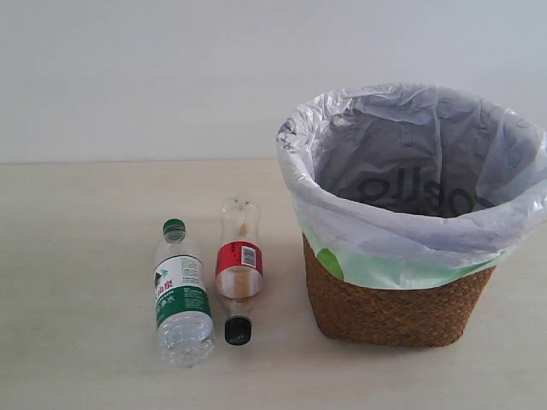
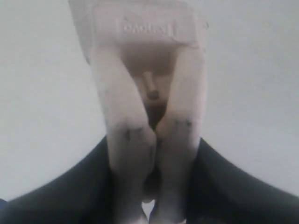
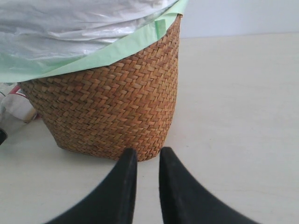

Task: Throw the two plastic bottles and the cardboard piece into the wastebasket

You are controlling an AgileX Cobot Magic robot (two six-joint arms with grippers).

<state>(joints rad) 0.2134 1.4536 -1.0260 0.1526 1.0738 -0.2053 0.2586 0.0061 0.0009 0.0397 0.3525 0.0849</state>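
Two plastic bottles lie side by side on the table left of the wastebasket (image 1: pixel 397 299). The green-capped bottle (image 1: pixel 181 295) has a green-white label, and the black-capped bottle (image 1: pixel 238 260) a red one. Neither gripper shows in the exterior view. The left wrist view shows my left gripper (image 2: pixel 153 140) shut on the beige cardboard piece (image 2: pixel 140 60), held up against a plain pale background. My right gripper (image 3: pixel 147 151) hovers low over the table just short of the wicker wastebasket (image 3: pixel 112 102), its black fingers almost together with nothing between them.
The basket's white plastic bag (image 1: pixel 410 162) with green patches folds over the rim and stands wide open. A pale wall runs behind the table (image 1: pixel 85 367). A sliver of the red-label bottle (image 3: pixel 16 100) peeks out beside the basket in the right wrist view.
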